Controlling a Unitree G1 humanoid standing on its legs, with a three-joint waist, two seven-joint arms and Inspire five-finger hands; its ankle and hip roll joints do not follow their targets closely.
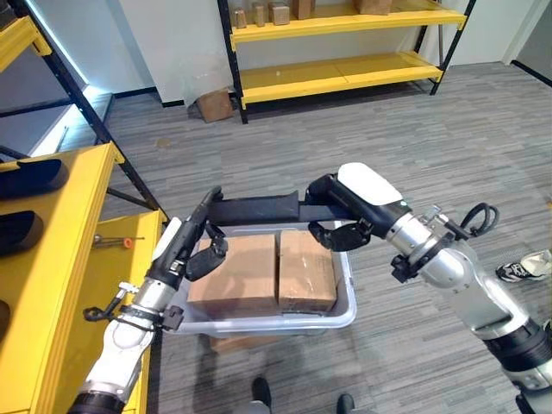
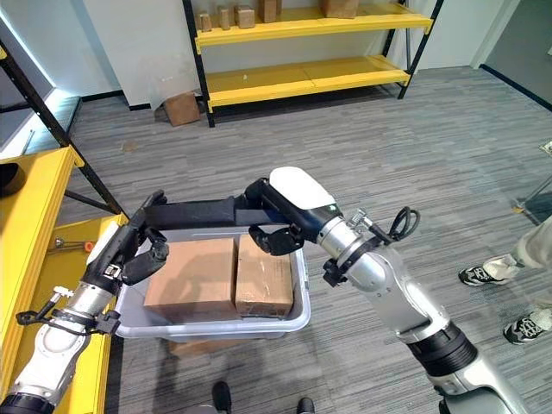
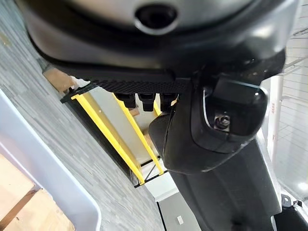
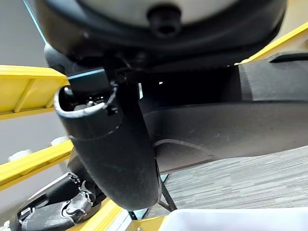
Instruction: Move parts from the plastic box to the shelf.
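Nearest the camera: white plastic box [image 1: 343, 297] on the floor [image 1: 414, 155], holding two brown cardboard cartons [image 1: 263, 269] side by side, touching. A further carton edge [image 1: 231, 342] showing beneath the box's near wall.

Above the box: long black part [image 1: 259, 210], held roughly level over the far rim, clear of the cartons. Left robot hand [image 1: 185, 246] at one end, fingers and thumb spread open; right robot hand [image 1: 349, 216] at the other end, fingers wrapped under, white cover on top. Only the right hand clamped on the part. Wrist views confirm: thumb of the right hand pressed against the black bar [image 4: 250, 125].

Surface: grey wood-grain plank floor, strips running on a slant, running unbroken to the far wall.

Left side: yellow shelf [image 1: 60, 285] with black uprights, close beside the box. Dark parts [image 1: 30, 177] already lying on its upper level; small orange-tipped tool [image 1: 116, 242] on the lower one.

Far side of room: second yellow rack [image 1: 336, 73] against a white wall, small wooden blocks [image 1: 259, 15] on its upper tier. Loose cardboard box [image 1: 214, 104] on the floor at its left foot.

Right edge: a person's shoes [image 2: 492, 276] on the floor, well apart from the box.
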